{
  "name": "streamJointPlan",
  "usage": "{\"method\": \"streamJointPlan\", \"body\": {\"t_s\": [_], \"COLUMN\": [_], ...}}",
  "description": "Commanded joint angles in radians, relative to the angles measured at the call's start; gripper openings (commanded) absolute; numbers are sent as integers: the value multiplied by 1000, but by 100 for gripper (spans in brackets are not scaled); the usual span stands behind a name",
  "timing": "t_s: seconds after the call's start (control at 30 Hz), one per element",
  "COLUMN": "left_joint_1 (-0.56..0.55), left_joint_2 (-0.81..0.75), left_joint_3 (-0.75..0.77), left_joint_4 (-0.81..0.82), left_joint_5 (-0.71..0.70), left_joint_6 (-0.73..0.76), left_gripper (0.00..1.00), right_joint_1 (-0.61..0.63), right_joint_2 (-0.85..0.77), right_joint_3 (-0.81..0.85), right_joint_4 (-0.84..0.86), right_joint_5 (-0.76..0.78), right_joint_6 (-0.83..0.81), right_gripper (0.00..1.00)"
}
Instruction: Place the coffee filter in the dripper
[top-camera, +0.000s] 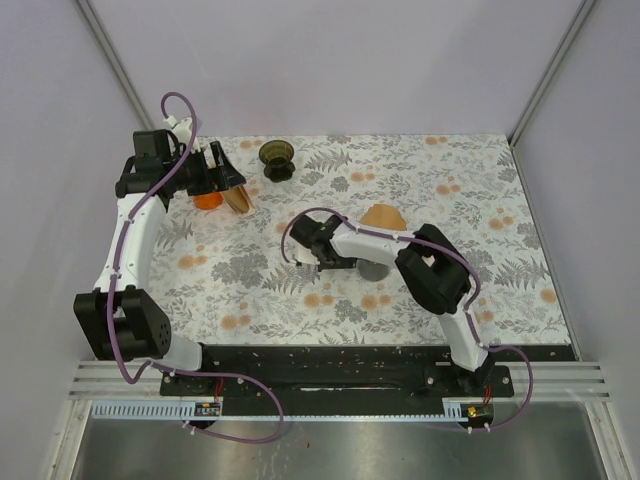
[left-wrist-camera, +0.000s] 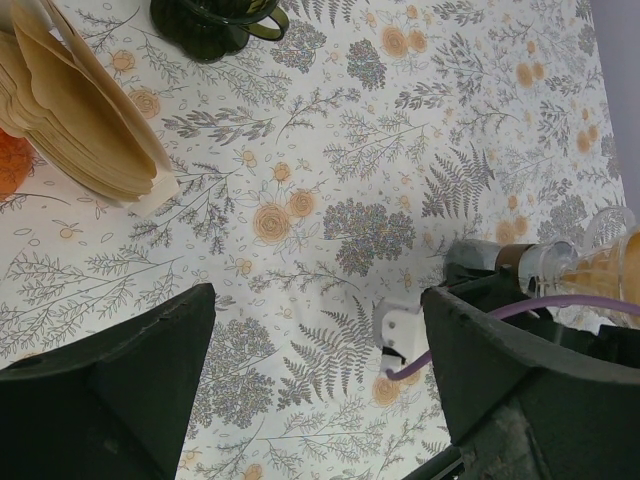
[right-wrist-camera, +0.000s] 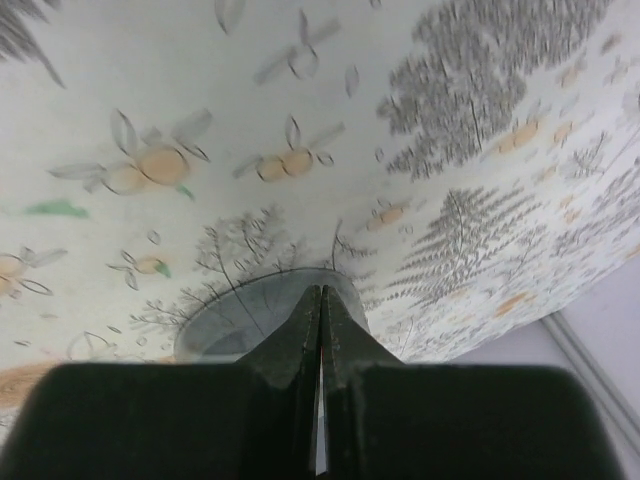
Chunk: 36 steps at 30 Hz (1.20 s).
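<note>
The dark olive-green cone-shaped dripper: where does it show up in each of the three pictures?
Top external: the dark olive-green translucent cone-shaped dripper stands at the far edge of the table, left of centre.
Left wrist: it sits at the top edge, left of centre, partly cropped.
Right wrist: not in view.
Shared landmark: the stack of tan paper coffee filters lies close by it in both views.
</note>
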<state>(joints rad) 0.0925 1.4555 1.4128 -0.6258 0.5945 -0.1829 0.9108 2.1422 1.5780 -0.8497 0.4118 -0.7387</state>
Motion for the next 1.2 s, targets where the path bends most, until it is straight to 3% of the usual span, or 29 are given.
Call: {"method": "streamJointPlan", "body": {"t_s": [0.0,0.47,0.77,0.93,1.03,1.17], "left_joint_1": [7,6,7,6,3,-17], "left_joint_2": [-12,-15,-1,37,72,120], "left_joint_3": [11,14,17,87,144,195], "left_joint_4": [55,55,49,-15,-38,-40], "left_joint_5": [19,19,8,-91,-200,-335], "left_joint_6": [11,16,60,163,233,286], "left_gripper": [88,88,88,85,80,71], "right_joint_1": [-50,-148,-150,-148,-144,-121], "right_joint_2": [-110,-206,-269,-272,-283,-330], "right_joint_3": [-67,-265,-302,-259,-165,-41], "right_joint_4": [40,129,139,127,94,95], "right_joint_5": [48,99,97,67,-7,-111], "right_joint_6": [33,70,85,111,153,188], "right_gripper": [0,0,0,1,8,29]}}
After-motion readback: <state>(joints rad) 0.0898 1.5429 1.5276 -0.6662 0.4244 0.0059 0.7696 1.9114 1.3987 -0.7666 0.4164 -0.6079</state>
